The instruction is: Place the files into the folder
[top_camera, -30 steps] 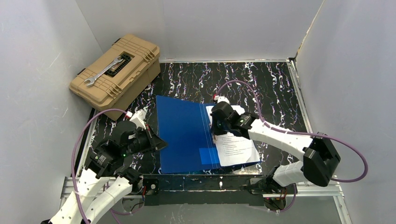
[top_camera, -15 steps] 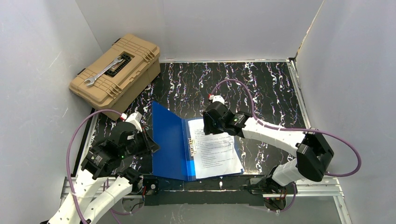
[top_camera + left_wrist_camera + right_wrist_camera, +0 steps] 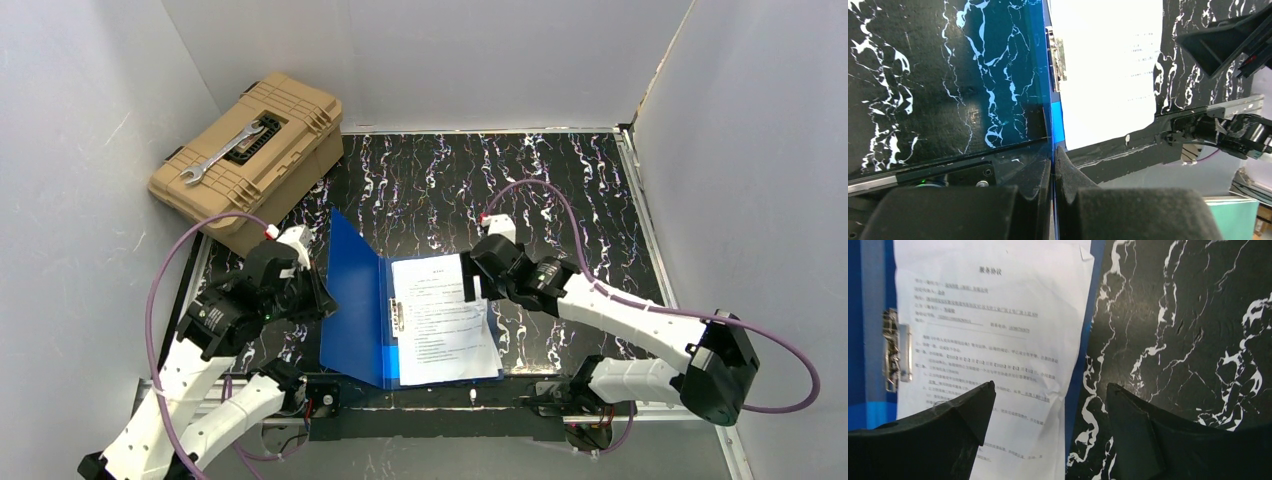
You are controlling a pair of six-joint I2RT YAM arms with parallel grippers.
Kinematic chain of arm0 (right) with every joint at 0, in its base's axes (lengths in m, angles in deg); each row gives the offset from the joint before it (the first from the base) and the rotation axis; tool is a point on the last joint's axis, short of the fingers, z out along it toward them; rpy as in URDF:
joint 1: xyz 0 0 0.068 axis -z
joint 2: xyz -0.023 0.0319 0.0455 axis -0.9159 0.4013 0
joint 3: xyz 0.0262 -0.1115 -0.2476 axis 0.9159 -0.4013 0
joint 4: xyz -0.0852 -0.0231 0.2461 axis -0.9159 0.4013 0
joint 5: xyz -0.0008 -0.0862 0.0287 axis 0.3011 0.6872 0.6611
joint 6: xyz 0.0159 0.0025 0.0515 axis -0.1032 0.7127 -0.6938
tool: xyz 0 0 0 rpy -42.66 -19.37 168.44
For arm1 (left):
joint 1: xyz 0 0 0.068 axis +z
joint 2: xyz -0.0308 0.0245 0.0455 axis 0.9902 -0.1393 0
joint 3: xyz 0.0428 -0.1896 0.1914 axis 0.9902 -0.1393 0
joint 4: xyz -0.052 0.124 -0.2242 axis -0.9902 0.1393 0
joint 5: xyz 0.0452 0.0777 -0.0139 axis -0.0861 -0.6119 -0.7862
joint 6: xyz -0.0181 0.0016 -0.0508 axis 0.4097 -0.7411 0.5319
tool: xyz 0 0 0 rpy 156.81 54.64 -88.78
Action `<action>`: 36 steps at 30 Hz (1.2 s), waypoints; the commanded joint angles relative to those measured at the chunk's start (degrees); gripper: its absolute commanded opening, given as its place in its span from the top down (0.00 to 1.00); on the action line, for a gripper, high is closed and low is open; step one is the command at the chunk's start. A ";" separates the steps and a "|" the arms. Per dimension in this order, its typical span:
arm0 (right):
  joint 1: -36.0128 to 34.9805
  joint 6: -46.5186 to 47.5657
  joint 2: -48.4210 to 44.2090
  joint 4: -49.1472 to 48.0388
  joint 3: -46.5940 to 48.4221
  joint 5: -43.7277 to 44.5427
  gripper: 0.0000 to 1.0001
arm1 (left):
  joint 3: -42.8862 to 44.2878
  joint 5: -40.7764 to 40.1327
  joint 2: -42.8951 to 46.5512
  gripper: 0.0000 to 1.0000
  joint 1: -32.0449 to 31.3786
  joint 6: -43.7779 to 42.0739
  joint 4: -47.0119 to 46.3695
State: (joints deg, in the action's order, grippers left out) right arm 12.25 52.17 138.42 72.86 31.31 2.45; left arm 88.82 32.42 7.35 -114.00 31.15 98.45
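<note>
Top external: pinches raised cover of glossy bright-blue plastic folder in left hand, spine running near-to-far. Holds right hand spread, empty, above right edge of white printed paper sheets lying inside.

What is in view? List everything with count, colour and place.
folder: one, bright blue, table centre, left cover raised
files: sheet count unclear, white with black print, inside the folder
clip: one, silver, on the folder beside the files
toolbox: one, tan, far left corner
wrench: one, silver, on the toolbox lid
table: one, black marbled, under everything
left gripper: one, black, shut on the folder's raised cover
right gripper: one, black, open above the files' right edge
</note>
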 commanded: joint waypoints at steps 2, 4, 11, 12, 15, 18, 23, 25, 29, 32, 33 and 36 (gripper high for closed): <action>0.01 -2.83 -3.50 -0.39 -5.33 -3.46 0.09 | 4.05 -2.98 -3.42 1.00 0.28 -3.90 0.54; 0.20 -3.82 -4.72 -2.30 -7.65 -6.09 0.08 | 4.73 -2.14 -4.49 0.98 0.28 -4.63 -0.06; 0.62 -7.56 -5.80 -8.68 -14.30 -11.62 0.06 | 6.85 3.71 -8.33 0.84 0.28 -6.84 -1.88; 0.90 -7.87 -5.72 -9.67 -15.26 -12.24 0.06 | 7.31 4.26 -8.79 0.81 0.28 -7.00 -1.93; 1.94 -8.84 -5.16 -13.19 -18.50 -14.82 0.06 | 7.99 6.47 -9.35 0.75 0.28 -7.02 -2.78; 3.17 -9.61 -4.76 -16.16 -21.46 -17.75 0.05 | 7.59 10.37 -9.40 0.69 0.28 -6.78 -4.67; 4.33 -10.76 -5.06 -19.74 -24.65 -20.75 0.05 | 3.74 20.04 -8.46 0.50 0.28 -5.13 -12.28; 4.81 -11.34 -5.15 -21.25 -25.84 -22.19 0.05 | 1.94 24.08 -8.48 0.44 0.28 -3.87 -15.99; 5.41 -12.31 -5.25 -23.32 -27.58 -24.19 0.05 | -1.01 28.75 -8.67 0.34 0.13 -1.50 -23.18; 5.90 -13.38 -6.02 -24.73 -28.50 -26.03 0.05 | -3.38 31.71 -9.15 0.26 -0.49 1.05 -29.73; 6.13 -13.70 -6.44 -24.96 -28.68 -26.49 0.05 | -4.09 32.41 -9.52 0.24 -0.96 1.92 -32.54; 6.77 -13.90 -7.67 -23.73 -28.30 -26.34 0.05 | -5.87 32.67 -11.12 0.17 -3.67 3.67 -38.42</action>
State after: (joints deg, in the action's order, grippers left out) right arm 18.40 39.71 131.69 47.20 4.36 -21.44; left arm 84.69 60.18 -2.33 -114.92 31.61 70.80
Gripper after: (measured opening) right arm 0.952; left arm 0.800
